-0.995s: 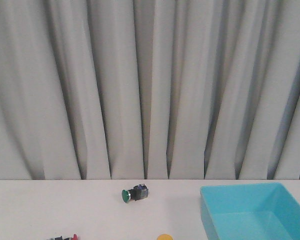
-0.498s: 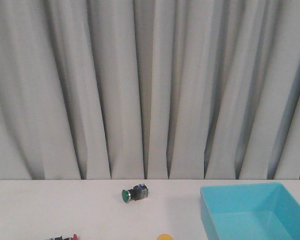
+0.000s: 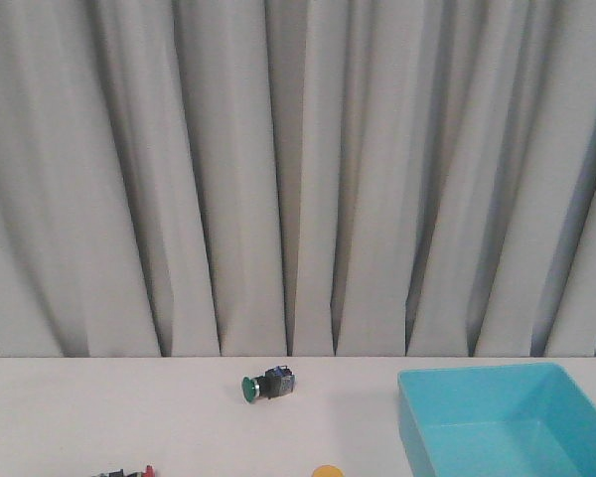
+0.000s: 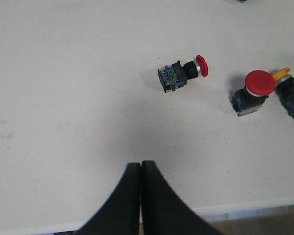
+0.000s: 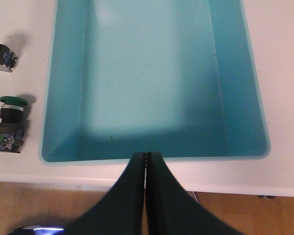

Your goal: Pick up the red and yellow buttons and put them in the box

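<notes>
Nothing on the table has shifted over the last second: in the front view the green button [image 3: 255,387], the blue box [image 3: 497,422] and the caps at the near edge sit where they were.

Item 1, buttons. The left wrist view shows 2 red-capped switches and 1 yellow one on the white table [image 4: 63,88]. The small red button [image 4: 182,75] lies on its side, cap pointing away from its dark square body. The large red button [image 4: 255,91] stands tilted with its domed cap up, just beside the yellow button [image 4: 287,91], whose cap is seen edge-on. All 3 lie apart from the left gripper [image 4: 140,169], whose 2 black fingers are pressed together with nothing between them.

Item 2, box. It is turquoise with sloping walls and a bare floor, and holds no buttons. The right gripper [image 5: 145,159] hangs over its near rim, fingers closed and holding nothing. A second green button [image 5: 9,122] lies just outside one long wall; another switch body [image 5: 1,55] is cut off at the picture edge.

Item 3, clearance. Open table surrounds the small red button on every side. The table edge runs close behind both grippers.
</notes>
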Tool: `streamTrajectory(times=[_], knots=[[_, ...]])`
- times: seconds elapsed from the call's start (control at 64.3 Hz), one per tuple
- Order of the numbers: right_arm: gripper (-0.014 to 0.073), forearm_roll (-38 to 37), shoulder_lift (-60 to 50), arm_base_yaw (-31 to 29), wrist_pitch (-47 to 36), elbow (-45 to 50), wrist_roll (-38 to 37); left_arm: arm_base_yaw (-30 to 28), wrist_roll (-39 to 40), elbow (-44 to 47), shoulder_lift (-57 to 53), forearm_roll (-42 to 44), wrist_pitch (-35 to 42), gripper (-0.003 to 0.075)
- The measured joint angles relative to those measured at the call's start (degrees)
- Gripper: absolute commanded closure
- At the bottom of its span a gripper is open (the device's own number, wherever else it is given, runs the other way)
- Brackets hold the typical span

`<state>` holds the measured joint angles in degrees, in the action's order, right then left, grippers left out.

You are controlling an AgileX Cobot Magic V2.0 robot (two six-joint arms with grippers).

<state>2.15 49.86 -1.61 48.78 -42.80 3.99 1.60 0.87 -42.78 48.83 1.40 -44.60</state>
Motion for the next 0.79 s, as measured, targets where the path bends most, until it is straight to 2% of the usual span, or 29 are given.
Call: streamTrajectory(times=[0.156,0.264,0.311,0.435,0.513,0.607,0.793], knots=[[0.0519,0.01,0.00,0.00,0.00,0.00,0.00,0.00,-0.05,0.00,0.99,0.00,0.30,0.0633],[0.0396,0.01,0.01,0.00,0.00,0.00,0.00,0.00,-0.87,0.00,1.60,0.00,0.32,0.0486],[0.0341,0.01,0.01,0.00,0.00,0.00,0.00,0.00,-1.72,0.00,1.83,0.00,0.32,0.0391],[0.0192,0.01,0.01,0.00,0.00,0.00,0.00,0.00,-3.66,0.00,2.06,0.00,0.46,0.0215],[0.0129,0.01,0.01,0.00,0.05,0.00,0.00,0.00,-4.04,0.00,2.11,0.00,0.75,0.0146],[0.0099,0.01,0.01,0.00,0.12,0.00,0.00,0.00,-4.17,0.00,2.11,0.00,0.75,0.0118],[0.0102,0.01,0.01,0.00,1.13,0.00,0.00,2.12,-4.76,0.00,2.11,-0.64,1.12,0.0145]])
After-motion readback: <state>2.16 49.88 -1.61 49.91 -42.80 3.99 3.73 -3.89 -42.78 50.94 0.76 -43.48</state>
